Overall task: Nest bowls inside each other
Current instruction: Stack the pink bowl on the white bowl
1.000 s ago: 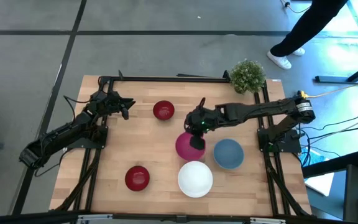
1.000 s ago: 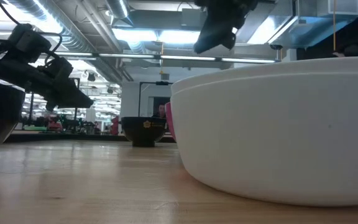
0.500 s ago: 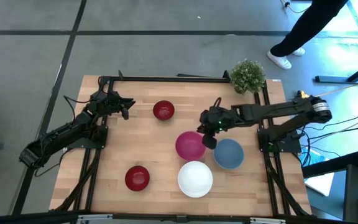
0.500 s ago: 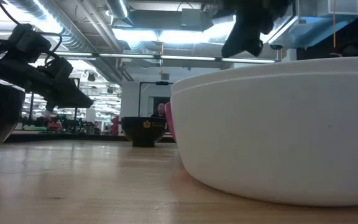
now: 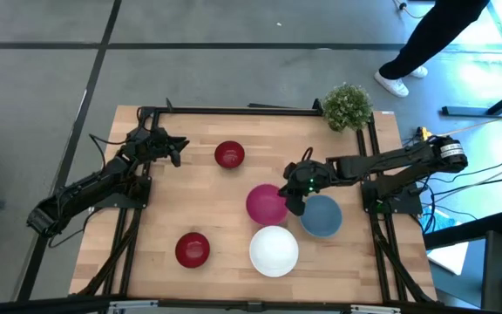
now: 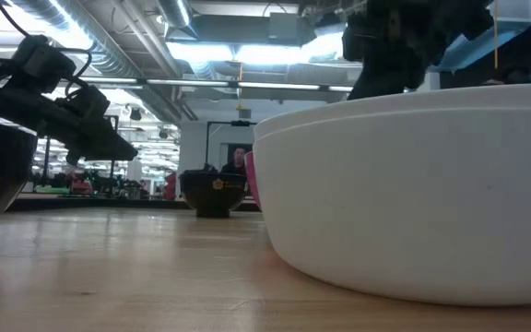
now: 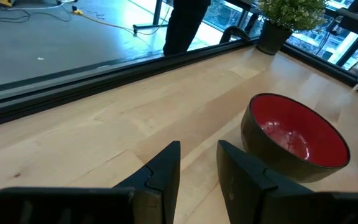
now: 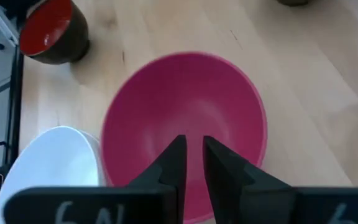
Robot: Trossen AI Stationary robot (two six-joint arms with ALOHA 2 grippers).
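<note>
Five bowls show in the high view: a magenta-pink bowl (image 5: 264, 204), a blue bowl (image 5: 322, 216), a white bowl (image 5: 274, 251) and two dark red bowls (image 5: 229, 155) (image 5: 192, 249). All stand upright on the table. In the low view the white bowl (image 6: 413, 194) shows one rim, with a ridge just below it. My right gripper (image 5: 293, 204) (image 8: 194, 149) hangs over the pink bowl's (image 8: 185, 118) right rim, beside the blue bowl. It points down, its fingers open by a narrow gap. My left gripper (image 5: 178, 150) (image 7: 199, 155) waits near the far-left corner, open, beside the far red bowl (image 7: 297, 137).
A small green potted plant (image 5: 348, 106) stands at the table's far-right corner. A person's legs (image 5: 425, 39) show on the floor beyond it. Bare wood (image 5: 159, 205) lies left of the pink bowl. In the low view the white bowl hides most of the right half.
My right gripper has moved from over the pink bowl's middle toward the table's right edge, to that bowl's right rim. It has also come down, and now sits partly behind the white bowl in the low view. No bowl has moved.
</note>
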